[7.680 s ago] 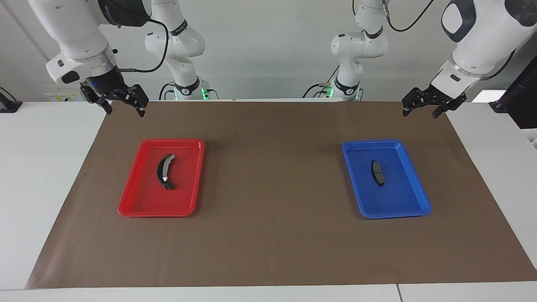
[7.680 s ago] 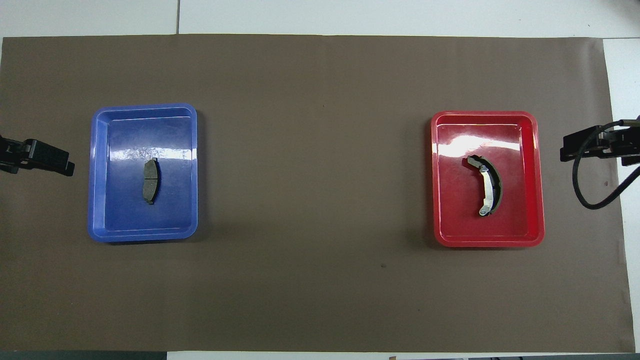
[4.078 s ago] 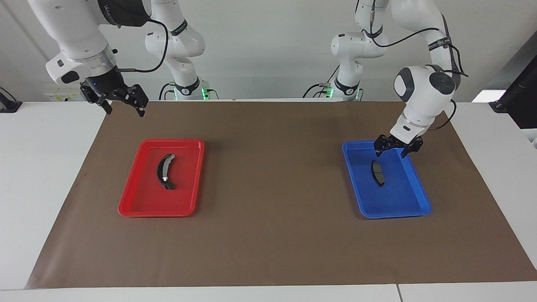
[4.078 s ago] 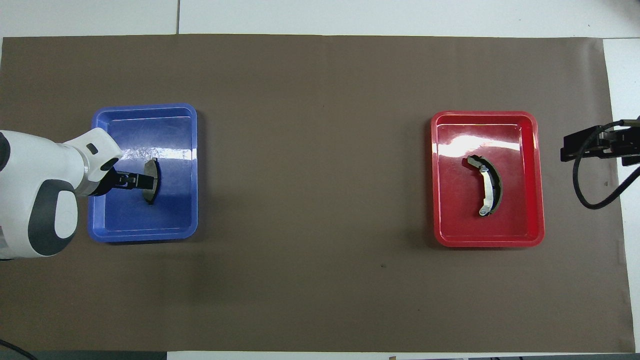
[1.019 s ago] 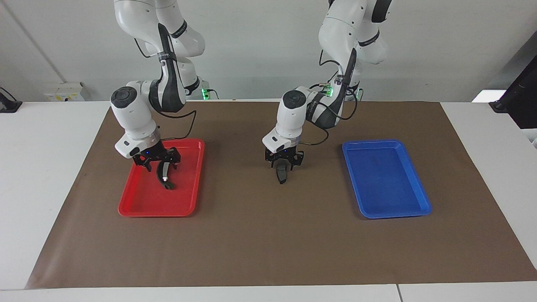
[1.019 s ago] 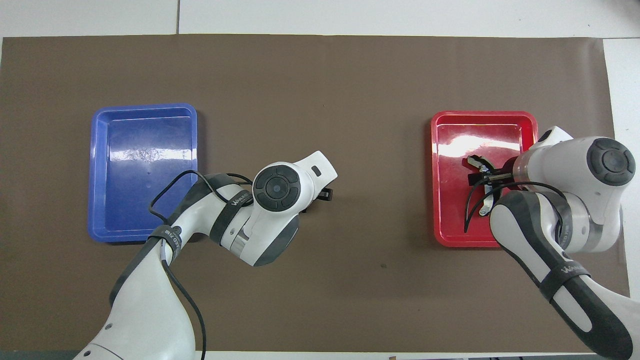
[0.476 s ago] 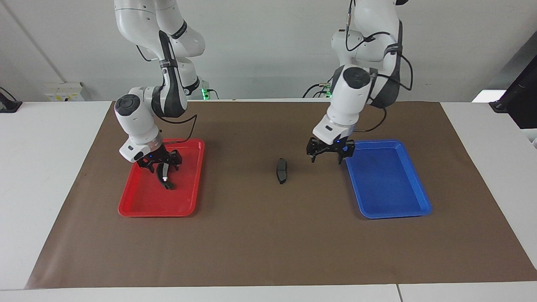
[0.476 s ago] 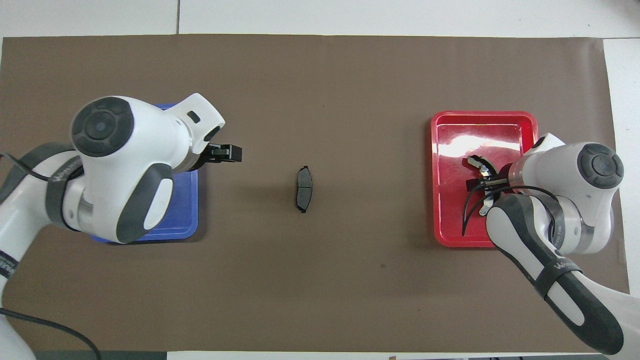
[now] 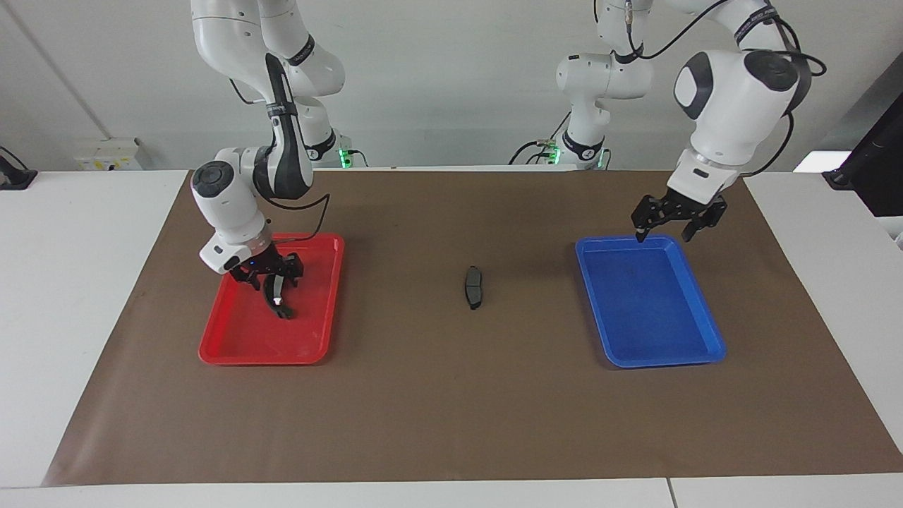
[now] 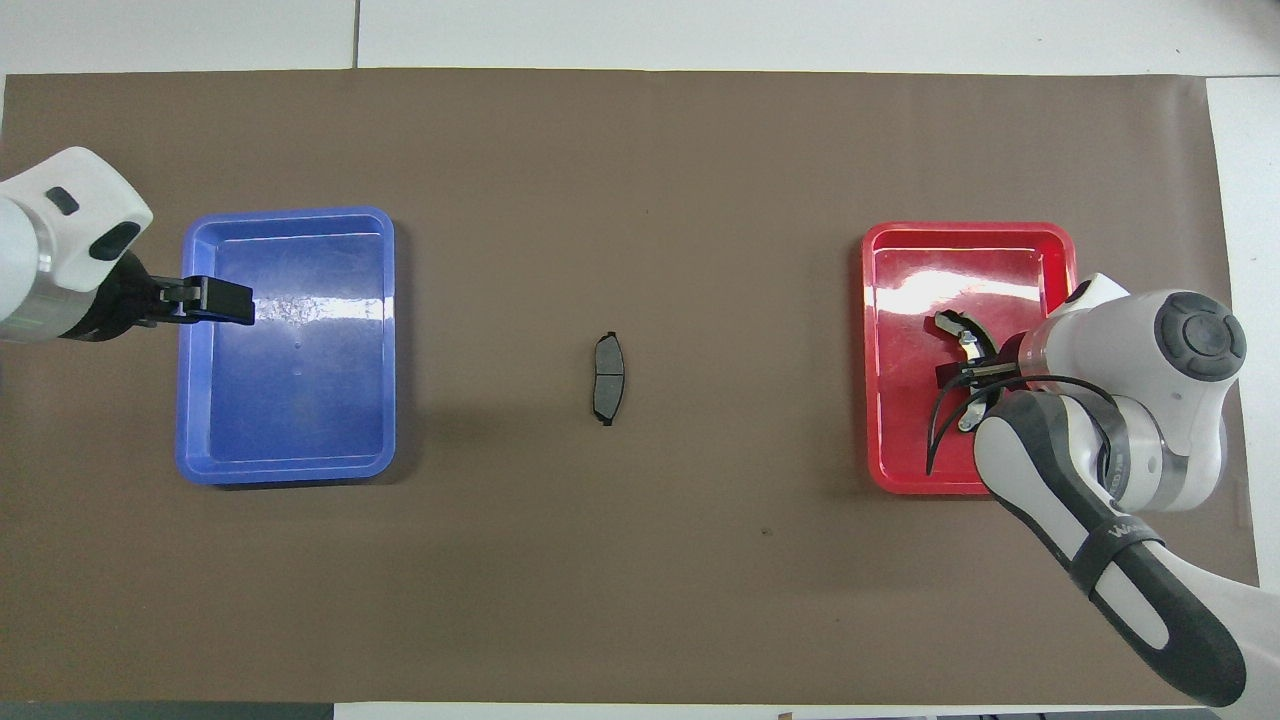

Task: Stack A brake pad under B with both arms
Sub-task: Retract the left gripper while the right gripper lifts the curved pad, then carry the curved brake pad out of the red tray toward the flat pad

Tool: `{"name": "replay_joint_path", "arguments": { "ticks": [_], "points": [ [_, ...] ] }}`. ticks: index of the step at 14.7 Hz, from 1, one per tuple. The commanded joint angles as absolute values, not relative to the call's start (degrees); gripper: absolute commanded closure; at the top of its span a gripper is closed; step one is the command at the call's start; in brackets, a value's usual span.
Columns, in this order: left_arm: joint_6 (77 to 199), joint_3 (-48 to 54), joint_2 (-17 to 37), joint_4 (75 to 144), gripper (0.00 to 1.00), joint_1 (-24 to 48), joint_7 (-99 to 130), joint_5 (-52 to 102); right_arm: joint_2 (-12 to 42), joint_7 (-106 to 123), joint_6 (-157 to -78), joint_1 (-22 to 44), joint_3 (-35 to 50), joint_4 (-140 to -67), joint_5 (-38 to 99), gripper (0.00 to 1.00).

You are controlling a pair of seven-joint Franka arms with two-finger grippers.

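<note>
On the red tray point(image 9: 233, 349) toward the right arm's end of the table, the right gripper point(image 9: 267, 280) is low over B point(image 9: 276, 296), the long black crescent with silvery ends. Its fingers stand at both sides of the upper part of the crescent, but I cannot tell if they already press it or are only around it. B lies flat in the tray at the same place as half a second ago, and the gripper has hardly moved since then.

In the middle of the brown mat point(image 9: 451, 416), between the two trays, the A brake pad point(image 9: 473, 286) lies alone on the mat, well apart from both grippers. It has not shifted since the left arm let it go there.

The blue tray point(image 9: 705, 331) toward the left arm's end has nothing in it. The left gripper point(image 9: 672, 226) holds nothing and its fingers are spread wide. Half a second ago it hung in the air between the pad and the blue tray; now it has pulled away and risen, and it is over the tray's edge that is nearest to the robots.
</note>
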State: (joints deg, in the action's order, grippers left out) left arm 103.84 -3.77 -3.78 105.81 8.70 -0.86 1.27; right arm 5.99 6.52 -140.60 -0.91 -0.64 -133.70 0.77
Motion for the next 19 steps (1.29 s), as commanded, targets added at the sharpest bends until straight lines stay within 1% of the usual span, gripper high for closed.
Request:
{"name": "replay_joint_path", "arguments": {
  "ticks": [1, 2, 3, 4, 5, 7, 9, 12, 14, 15, 17, 19],
  "points": [
    [95.47, -3.08, -2.55, 98.63, 0.02, 4.76, -7.54, 0.88, 6.15, 10.10, -143.16, -2.46, -0.35, -134.56, 0.88, 0.22],
    [92.32, -3.08, -2.29, 95.74, 0.02, 3.96, -8.60, 0.97, 6.33, 10.46, -143.26, -2.90, -0.26, -134.73, 0.88, 0.40],
    [89.50, -3.16, -1.50, 93.45, 0.02, 3.61, -9.14, 0.97, 6.33, 10.20, -143.17, -2.81, -0.26, -134.74, 0.88, 0.68],
    [87.99, -3.16, -1.41, 92.47, 0.02, 3.34, -9.40, 1.05, 6.33, 9.85, -142.74, -2.81, -0.26, -134.56, 0.88, 0.87],
    [87.63, -3.08, -1.67, 92.72, 0.02, 3.34, -9.40, 1.14, 6.33, 8.19, -142.47, -2.81, -0.26, -134.39, 0.88, 0.98],
    [86.84, -3.08, -2.02, 93.34, 0.01, 3.51, -9.40, 1.23, 6.33, 5.64, -139.59, -2.38, -0.26, -132.64, 0.88, 1.00],
    [86.57, -3.08, -2.55, 94.39, 0.01, 3.52, -9.14, 1.23, 5.98, 1.86, -133.01, -2.02, -0.09, -128.34, 0.88, 1.00],
    [87.10, -3.08, -2.55, 94.31, 0.01, 3.34, -9.05, 1.23, 5.45, -4.29, -125.35, 2.01, 0.09, -122.88, 0.88, 1.00],
    [87.19, -3.08, -2.55, 94.39, 0.01, 3.16, -8.97, 1.14, 5.97, -5.53, -120.96, 6.13, 0.09, -118.67, 1.23, 1.00],
    [87.19, -3.08, -2.55, 94.31, 0.01, 3.16, -8.96, 1.14, 6.50, -7.10, -119.55, 9.37, 0.00, -116.48, 1.23, 1.00],
    [87.19, -3.08, -2.55, 94.31, 0.01, 3.25, -8.96, 1.23, 7.21, -10.88, -118.48, 13.25, 0.09, -114.09, 0.97, 1.00],
    [87.19, -3.08, -2.55, 94.31, 0.01, 3.25, -8.96, 1.14, 7.38, -18.42, -118.48, 18.34, 0.09, -113.21, 0.88, 1.00]
  ]
}}
